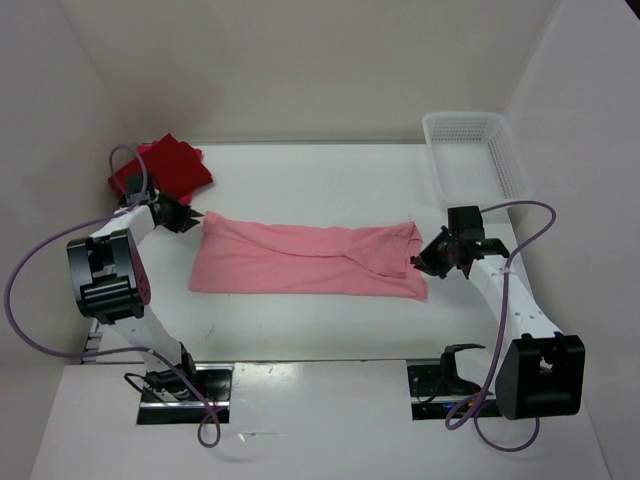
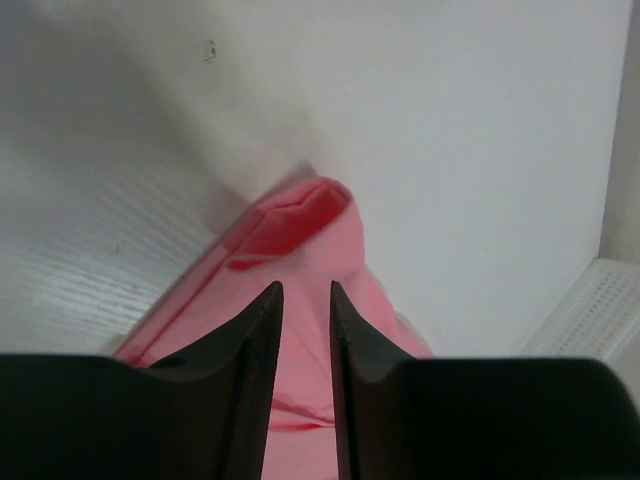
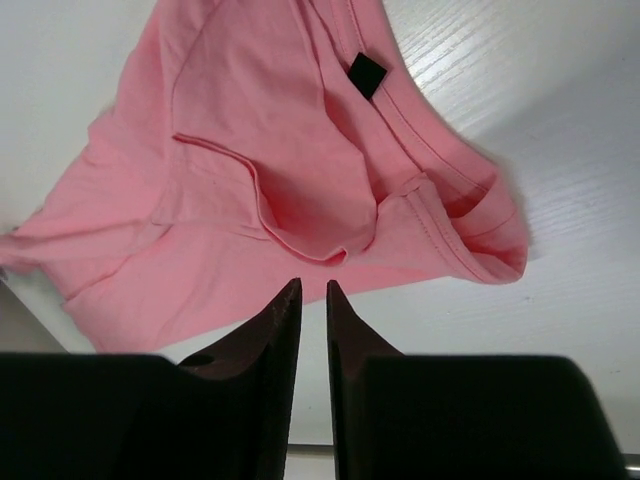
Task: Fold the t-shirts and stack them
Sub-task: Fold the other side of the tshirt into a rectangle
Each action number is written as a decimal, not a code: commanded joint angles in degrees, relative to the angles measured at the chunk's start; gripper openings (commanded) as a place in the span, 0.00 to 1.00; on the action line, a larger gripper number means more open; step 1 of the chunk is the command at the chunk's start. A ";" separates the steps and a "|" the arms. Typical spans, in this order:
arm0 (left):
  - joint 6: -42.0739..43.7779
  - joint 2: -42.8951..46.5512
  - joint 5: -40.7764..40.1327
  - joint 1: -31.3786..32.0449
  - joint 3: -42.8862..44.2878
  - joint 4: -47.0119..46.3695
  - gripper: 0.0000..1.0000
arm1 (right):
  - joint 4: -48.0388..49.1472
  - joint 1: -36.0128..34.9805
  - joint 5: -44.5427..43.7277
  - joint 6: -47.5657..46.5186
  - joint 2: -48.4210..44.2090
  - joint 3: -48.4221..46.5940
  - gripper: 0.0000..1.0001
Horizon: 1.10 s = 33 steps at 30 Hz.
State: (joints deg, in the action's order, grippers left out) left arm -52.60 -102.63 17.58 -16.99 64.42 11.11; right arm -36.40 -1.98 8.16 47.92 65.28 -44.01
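Light pink shirt [image 1: 300, 262] lies flat across mid-table [image 1: 310, 180] as a long strip running left to right, folded lengthwise. Its collar end is to the right, where a small black tag [image 3: 367, 75] shows inside the neckline. Left gripper [image 1: 193, 221] sits at the strip's left end; its jaws are parted by a narrow gap with no cloth pinched between the tips. Right gripper [image 1: 424, 262] sits at the right end, just near of the collar; its jaws are likewise slightly apart and hold nothing. Dark red shirt [image 1: 180, 165] lies bunched in the far left corner, with the crimson-pink shirt [image 1: 120, 182] showing at its edges. White mesh basket [image 1: 438, 160] stands far right, well apart from the pink strip.
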 commanded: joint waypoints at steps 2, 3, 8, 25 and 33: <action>0.57 7.61 -1.41 -0.50 -0.18 -0.40 0.28 | -1.30 0.31 -2.18 0.16 -1.29 -1.51 0.21; 0.57 8.14 -1.41 -0.50 -0.18 -0.39 0.27 | -0.43 0.31 -2.19 -1.06 -0.68 -1.52 0.23; 2.32 8.07 -5.70 -0.50 -0.79 0.22 0.31 | 3.88 -4.15 -1.74 -6.34 6.17 -6.07 0.20; 12.43 -0.46 -6.77 0.65 -0.96 -1.62 0.32 | 9.42 -11.91 -1.04 -10.39 14.70 -9.78 0.14; 14.36 -2.49 -5.02 2.22 -1.05 -4.08 0.34 | 9.95 -11.91 0.01 -10.39 15.85 -10.31 0.15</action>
State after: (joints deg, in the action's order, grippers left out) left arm -40.60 -104.18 11.81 -15.57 63.09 8.95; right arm -29.10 -13.74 7.79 38.22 80.99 -52.73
